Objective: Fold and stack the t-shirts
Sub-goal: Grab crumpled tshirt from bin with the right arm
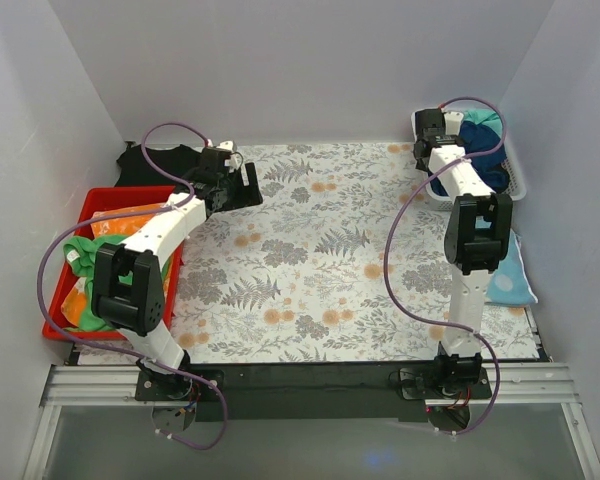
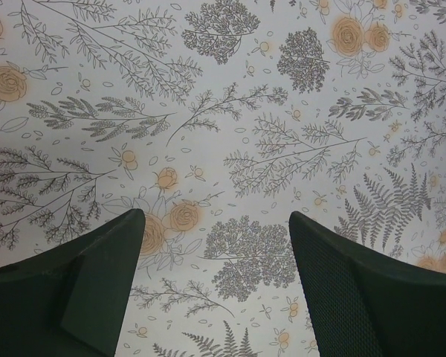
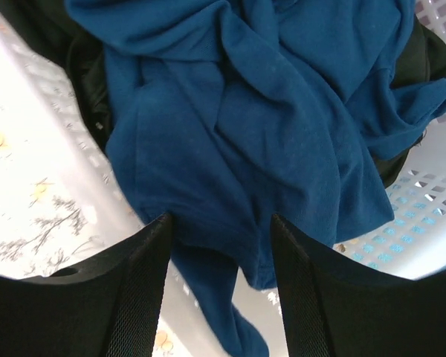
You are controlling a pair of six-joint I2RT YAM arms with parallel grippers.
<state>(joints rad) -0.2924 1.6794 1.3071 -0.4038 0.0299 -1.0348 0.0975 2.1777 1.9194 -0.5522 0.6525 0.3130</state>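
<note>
Several t-shirts lie bunched in a white basket (image 1: 518,178) at the back right: a navy blue one (image 3: 230,126) on top, a black one (image 3: 85,67) under it, a teal one (image 1: 482,118) behind. My right gripper (image 3: 221,223) reaches down into the basket, its jaws apart, with a hanging fold of the navy shirt between the fingers. The navy cloth spills over the basket's wall (image 3: 424,216). My left gripper (image 2: 217,223) hovers open over the flowered tablecloth (image 2: 230,149), holding nothing. Another black shirt (image 1: 155,165) lies at the back left.
A red bin (image 1: 65,300) with green and orange cloth stands at the left edge beside the left arm. A light blue cloth (image 1: 510,278) lies at the right edge. White walls close in the table on three sides.
</note>
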